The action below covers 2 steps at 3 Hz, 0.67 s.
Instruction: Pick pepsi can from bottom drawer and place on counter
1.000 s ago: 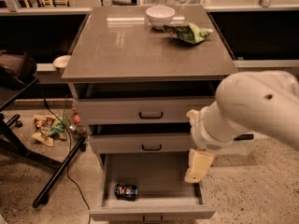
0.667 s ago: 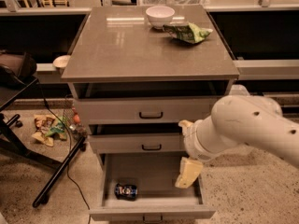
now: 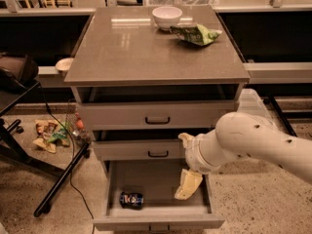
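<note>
The pepsi can lies on its side at the front left of the bottom drawer, which is pulled open. My gripper hangs over the right half of that drawer, at the end of the white arm coming in from the right. It is open and empty, with one cream finger pointing down into the drawer and the other up by the middle drawer. The can is to its left and lower, apart from it. The counter tops the cabinet.
A white bowl and a green snack bag sit at the back of the counter. The two upper drawers are slightly ajar. A black stand's legs and snack wrappers lie on the floor to the left.
My arm has swung left and lower in front of the cabinet, bringing the gripper down over the open bottom drawer and closer to the can. The can has not moved.
</note>
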Tool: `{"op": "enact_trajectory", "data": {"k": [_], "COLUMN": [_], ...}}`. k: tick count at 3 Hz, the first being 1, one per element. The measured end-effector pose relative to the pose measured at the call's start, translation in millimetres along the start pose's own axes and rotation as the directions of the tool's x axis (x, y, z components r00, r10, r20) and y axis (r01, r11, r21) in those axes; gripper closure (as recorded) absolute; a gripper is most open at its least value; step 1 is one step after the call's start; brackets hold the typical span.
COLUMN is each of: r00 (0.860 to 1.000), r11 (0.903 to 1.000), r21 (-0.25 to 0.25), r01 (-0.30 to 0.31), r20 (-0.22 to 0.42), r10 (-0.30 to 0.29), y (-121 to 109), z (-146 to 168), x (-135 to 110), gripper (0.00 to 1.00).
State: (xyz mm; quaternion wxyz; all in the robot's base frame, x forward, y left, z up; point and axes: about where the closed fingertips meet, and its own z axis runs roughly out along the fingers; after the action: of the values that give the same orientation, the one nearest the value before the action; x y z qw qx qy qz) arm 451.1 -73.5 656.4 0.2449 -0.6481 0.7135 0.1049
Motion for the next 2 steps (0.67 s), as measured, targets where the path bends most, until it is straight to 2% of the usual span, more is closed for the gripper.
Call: {"op": "enact_trajectory", "data": {"k": [1, 2], "r00": [1.0, 1.0], "r11": [0.9999, 0.9992], "r21": [-0.01, -0.035], "r01": [-0.009, -0.019], "r20": [-0.01, -0.012], "r10": [0.008, 0.018], "y": [0, -2], "z": [30, 91], "x": [3, 10], "gripper": [0.0, 0.0]}}
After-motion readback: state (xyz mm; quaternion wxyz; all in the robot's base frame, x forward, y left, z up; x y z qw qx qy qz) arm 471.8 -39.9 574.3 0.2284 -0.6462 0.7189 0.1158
